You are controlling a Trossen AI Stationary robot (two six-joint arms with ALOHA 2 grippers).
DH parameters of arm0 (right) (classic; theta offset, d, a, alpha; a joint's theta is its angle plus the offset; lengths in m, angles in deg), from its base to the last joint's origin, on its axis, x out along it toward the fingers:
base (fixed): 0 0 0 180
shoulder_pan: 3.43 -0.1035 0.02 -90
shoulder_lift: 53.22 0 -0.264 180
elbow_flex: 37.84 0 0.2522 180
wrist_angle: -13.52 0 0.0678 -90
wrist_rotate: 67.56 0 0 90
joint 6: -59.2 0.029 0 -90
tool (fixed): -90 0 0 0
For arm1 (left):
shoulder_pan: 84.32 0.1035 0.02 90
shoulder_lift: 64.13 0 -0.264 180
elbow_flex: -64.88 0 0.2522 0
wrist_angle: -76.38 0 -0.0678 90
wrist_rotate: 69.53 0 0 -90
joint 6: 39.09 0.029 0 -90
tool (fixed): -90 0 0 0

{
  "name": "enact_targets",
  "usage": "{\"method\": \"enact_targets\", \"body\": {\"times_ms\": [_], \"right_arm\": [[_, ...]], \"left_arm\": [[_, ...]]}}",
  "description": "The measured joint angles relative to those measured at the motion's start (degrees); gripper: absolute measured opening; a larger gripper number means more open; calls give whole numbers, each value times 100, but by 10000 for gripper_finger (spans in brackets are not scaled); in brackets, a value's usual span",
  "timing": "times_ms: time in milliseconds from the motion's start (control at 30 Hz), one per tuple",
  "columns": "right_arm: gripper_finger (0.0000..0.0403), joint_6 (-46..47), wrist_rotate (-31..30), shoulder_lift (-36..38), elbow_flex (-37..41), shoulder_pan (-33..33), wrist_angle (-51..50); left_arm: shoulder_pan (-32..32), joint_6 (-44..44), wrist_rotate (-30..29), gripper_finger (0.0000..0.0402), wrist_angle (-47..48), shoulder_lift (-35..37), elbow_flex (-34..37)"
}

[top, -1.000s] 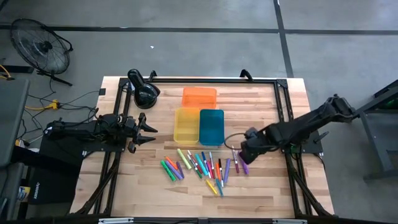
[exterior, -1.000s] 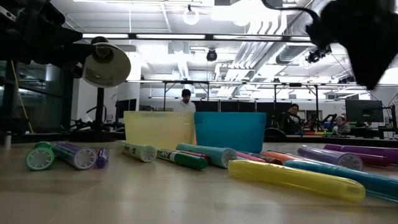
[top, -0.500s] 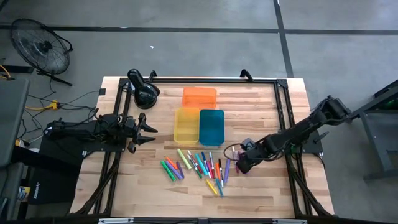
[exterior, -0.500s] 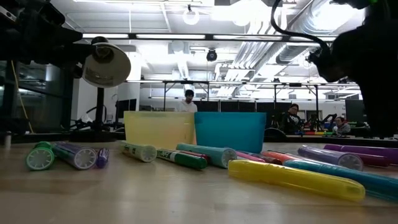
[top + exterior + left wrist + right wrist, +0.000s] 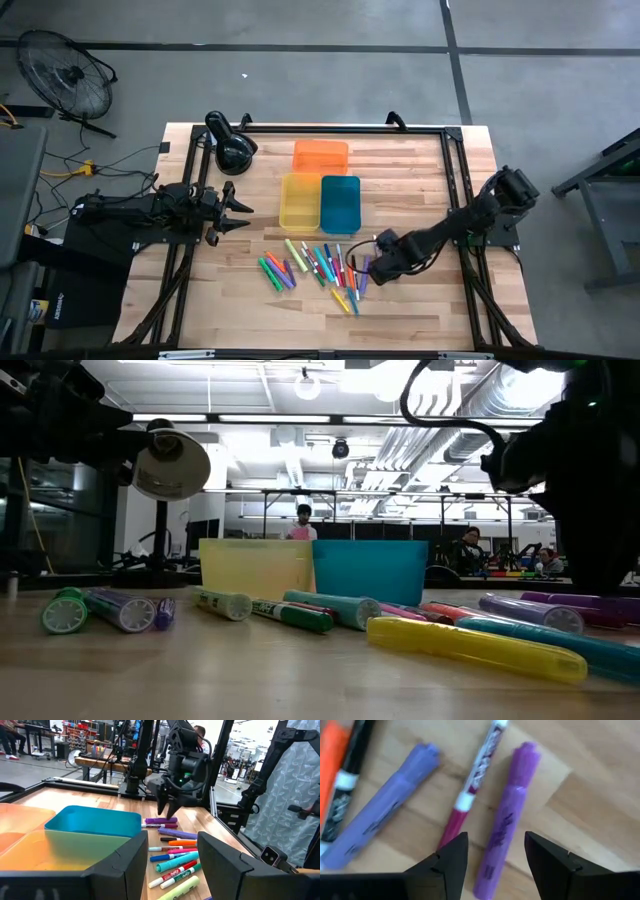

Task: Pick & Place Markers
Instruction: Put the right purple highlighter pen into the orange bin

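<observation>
Jaws of my right gripper [image 5: 368, 272] stand open, low over the right end of the spread of short capped markers [image 5: 318, 267] on the wooden table [image 5: 420, 310], with nothing held between them. From my right wrist a purple marker [image 5: 506, 835] lies on the wood straight ahead of the gap between my fingers [image 5: 447, 857], and a thinner magenta-and-white marker [image 5: 472, 790] lies just beside it, then a pale violet one [image 5: 385, 807] a little further off. All the markers lie loose in a fan near the front edge of the table, none of them in a tray. Behind them the yellow translucent rectangular tray [image 5: 299, 200] and the blue one [image 5: 340, 203] sit side by side, touching, and the orange tray [image 5: 320, 156] sits behind those two. Bare wood stays free to the right of my right gripper and along the front edge. My left gripper [image 5: 240, 210] waits at the left side of the table, jaws apart and empty, well clear of the markers. A black desk lamp [image 5: 230, 145] stands at the back left, and a black frame rail [image 5: 330, 129] runs along the far edge. Beyond the table a person [image 5: 304, 518] shows in the room.
</observation>
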Motion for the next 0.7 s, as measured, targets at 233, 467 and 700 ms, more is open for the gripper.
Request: {"method": "enact_targets", "body": {"times_ms": [233, 467, 700], "right_arm": [[183, 623, 25, -5, 223, -182, -127], [183, 793, 246, -38, 454, -216, 163], [182, 632, 350, -14, 675, -206, 337]], "left_arm": [[1, -1, 0, 170, 1, -1, 0], [0, 0, 0, 170, 2, 0, 0], [0, 0, 0, 170, 2, 0, 0]]}}
